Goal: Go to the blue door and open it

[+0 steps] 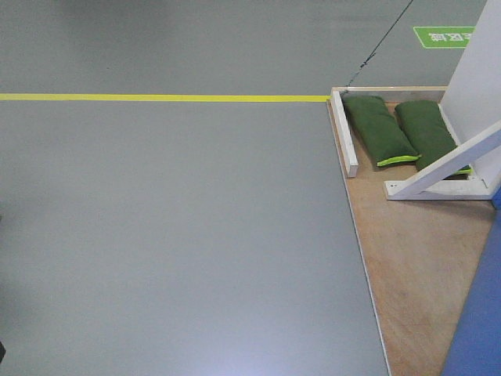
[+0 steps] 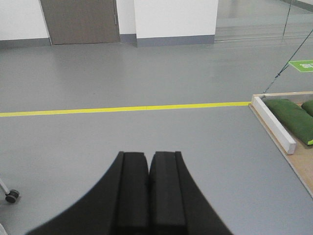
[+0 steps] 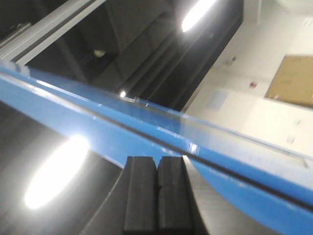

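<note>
The blue door [image 1: 479, 325] shows only as a blue slab at the lower right of the front view, standing on a wooden base board [image 1: 415, 266]. In the right wrist view a glossy blue band of the door [image 3: 122, 127], with a dark seam along it, runs diagonally just beyond my right gripper [image 3: 157, 159]. That gripper is shut with nothing in it. My left gripper [image 2: 148, 155] is also shut and empty, and it points out over the bare grey floor. The door's handle is out of view.
A yellow floor line [image 1: 156, 98] crosses the grey floor. Two green sandbags [image 1: 380, 129] and white frame braces [image 1: 450, 168] lie on the base board. A white bar [image 2: 274, 125] edges it. A caster wheel [image 2: 11, 196] sits at the left. Ceiling lights [image 3: 56, 174] glare overhead.
</note>
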`<state>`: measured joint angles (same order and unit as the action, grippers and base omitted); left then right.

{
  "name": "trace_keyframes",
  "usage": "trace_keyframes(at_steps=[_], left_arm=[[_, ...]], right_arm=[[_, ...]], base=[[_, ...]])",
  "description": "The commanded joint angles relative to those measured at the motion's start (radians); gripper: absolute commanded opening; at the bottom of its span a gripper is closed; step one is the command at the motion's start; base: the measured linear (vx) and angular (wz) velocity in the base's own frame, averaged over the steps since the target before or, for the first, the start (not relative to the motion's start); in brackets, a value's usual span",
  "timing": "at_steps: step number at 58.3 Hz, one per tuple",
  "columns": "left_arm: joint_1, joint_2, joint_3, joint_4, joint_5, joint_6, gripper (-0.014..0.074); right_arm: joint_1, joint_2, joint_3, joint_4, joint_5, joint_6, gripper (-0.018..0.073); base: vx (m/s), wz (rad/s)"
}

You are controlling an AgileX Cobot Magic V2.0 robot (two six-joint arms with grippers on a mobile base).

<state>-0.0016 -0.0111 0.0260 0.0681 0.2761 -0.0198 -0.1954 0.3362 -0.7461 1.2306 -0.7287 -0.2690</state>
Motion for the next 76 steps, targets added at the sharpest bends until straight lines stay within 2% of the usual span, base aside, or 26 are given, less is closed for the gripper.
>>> trace_keyframes(at_steps=[1, 9, 23, 31, 35, 50, 65, 76], left_arm=[[-0.006, -0.012, -0.026, -0.002, -0.085, -0.007, 0.0073], [-0.006, -0.012, -0.026, -0.002, -0.085, -0.007, 0.0073], [-0.006, -0.012, -0.026, -0.002, -0.085, -0.007, 0.0073], [-0.006, -0.012, -0.026, -0.002, -0.085, -0.007, 0.0073], [-0.006, -0.012, -0.026, -0.002, -0.085, -0.007, 0.0073], [-0.006, -0.012, -0.026, -0.002, -0.085, -0.007, 0.0073], [-0.006, -0.012, -0.026, -0.002, -0.085, -0.007, 0.0073], [-0.006, -0.012, -0.026, -0.002, -0.085, -0.007, 0.0073]], right_arm=[[-0.103, 0.063, -0.082, 0.014, 0.03, -0.01, 0.0012], [-0.269, 0.073, -0.124, 0.106, 0.106, -0.01, 0.0012], [-0.541, 0.061, -0.132, 0.111, 0.137, -0.01, 0.0012], [-0.641, 0.062, -0.132, 0.113, 0.174, -0.01, 0.0012], [-0.659, 0.067, -0.133, 0.113, 0.191, -0.01, 0.0012], [-0.653, 0.187, -0.158, 0.131, 0.237, -0.01, 0.0012], [-0.653, 0.366, -0.292, 0.134, 0.248, -0.01, 0.0012], [-0.653, 0.481, -0.393, 0.134, 0.32, -0.01, 0.0012]], base=[[0.0, 0.0], [0.0, 0.0], [0.0, 0.0], [0.0, 0.0], [0.0, 0.0], [0.0, 0.0], [0.0, 0.0], [0.0, 0.0]])
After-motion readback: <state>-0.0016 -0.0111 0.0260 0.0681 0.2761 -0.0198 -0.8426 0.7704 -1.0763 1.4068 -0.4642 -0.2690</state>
